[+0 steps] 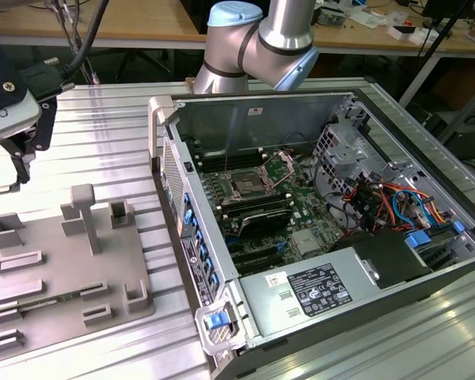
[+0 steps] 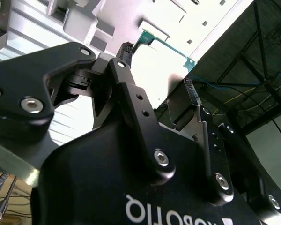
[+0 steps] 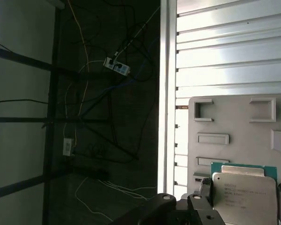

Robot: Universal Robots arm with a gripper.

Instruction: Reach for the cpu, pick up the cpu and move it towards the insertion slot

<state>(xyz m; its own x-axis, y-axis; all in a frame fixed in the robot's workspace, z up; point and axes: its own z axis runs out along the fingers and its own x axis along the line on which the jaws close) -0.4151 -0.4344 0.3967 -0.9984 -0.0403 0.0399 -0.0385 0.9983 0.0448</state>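
— So, anything in the gripper (image 2: 161, 79)?
— Seemingly closed narrowly on the cpu (image 3: 243, 197), pinching its edges without covering the metal face; hanging near the grey fixture (image 1: 63, 269), clear of its recesses.
— Why by the edges?
— Probably to leave the underside free for seating.
— And the insertion slot (image 1: 245, 188)?
— Well apart, inside the open computer case (image 1: 253, 96), apparently unclamped.
— Any writing?
— Fine print on the cpu's face, plus a black sticker (image 1: 321, 289) on the power supply (image 1: 257, 302); left unread.

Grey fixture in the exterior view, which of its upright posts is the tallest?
The T-topped post near the middle of the grey fixture. It rises well above the short notched block beside it.
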